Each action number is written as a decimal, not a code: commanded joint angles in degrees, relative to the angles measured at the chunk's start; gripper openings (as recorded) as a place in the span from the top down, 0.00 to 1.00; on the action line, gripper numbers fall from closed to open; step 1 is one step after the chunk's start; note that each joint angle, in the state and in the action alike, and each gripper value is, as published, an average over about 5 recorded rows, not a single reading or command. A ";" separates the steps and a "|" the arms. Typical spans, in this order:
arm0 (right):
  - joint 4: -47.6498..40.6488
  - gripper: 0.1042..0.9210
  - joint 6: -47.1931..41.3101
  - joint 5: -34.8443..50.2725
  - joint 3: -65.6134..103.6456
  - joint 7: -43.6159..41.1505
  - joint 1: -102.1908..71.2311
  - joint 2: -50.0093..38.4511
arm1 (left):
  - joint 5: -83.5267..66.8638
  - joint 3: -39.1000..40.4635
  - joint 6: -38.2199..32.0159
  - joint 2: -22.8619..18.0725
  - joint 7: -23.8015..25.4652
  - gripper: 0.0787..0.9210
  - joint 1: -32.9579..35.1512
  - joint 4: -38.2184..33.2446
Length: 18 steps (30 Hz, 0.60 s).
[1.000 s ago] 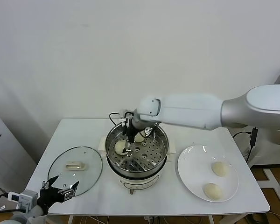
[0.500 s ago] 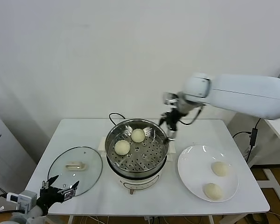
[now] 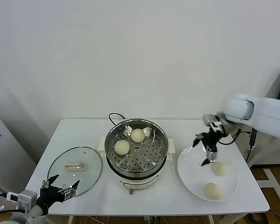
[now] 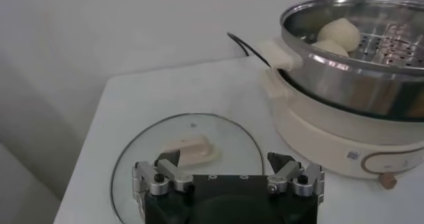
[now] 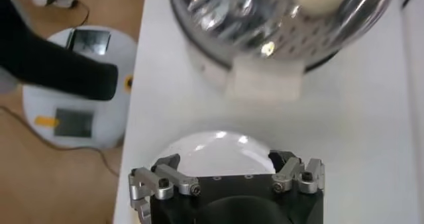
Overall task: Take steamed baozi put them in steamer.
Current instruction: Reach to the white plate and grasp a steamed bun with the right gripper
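Two smooth cream-white dough buns lie nearest on the flat white round plate, at the right of the white table; the near one sits by the plate's front edge, the far one just behind it. Down at the near left corner the left gripper hangs idle beside the round glass lid with its cream handle, fingers spread wide and holding nothing.

The right gripper hovers over the plate's far side, just above and beside the far bun, its fingers fully apart and empty. Beyond, in the middle of the table, the round shiny stainless-steel steamer on its white base already carries two more buns on its perforated tray, one toward the back, one toward the left.

The risks ahead, as I judge them: the dough looks soft, so a hard squeeze could dent or tear it, while a shallow or off-centre pinch could let the round bun roll away across the slick plate. Coming down too low could press a fingertip onto the plate and tip or slide it. On the carry, a low path could clip the steamer's rim, and a careless drop could land on a bun already inside
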 commanded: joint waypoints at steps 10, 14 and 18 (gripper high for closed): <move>-4.03 0.12 5.14 -12.02 11.04 -2.39 -18.72 -5.25 | 0.47 0.31 -0.02 -0.03 0.11 0.12 -0.22 0.41; -5.17 0.12 5.71 -13.53 12.15 -3.13 -20.49 -5.11 | 0.62 0.50 -0.01 -0.20 0.07 0.12 -0.48 0.58; -6.19 0.12 5.92 -15.14 14.14 -3.54 -23.28 -5.11 | 0.62 0.57 -0.02 -0.17 0.08 0.12 -0.48 0.67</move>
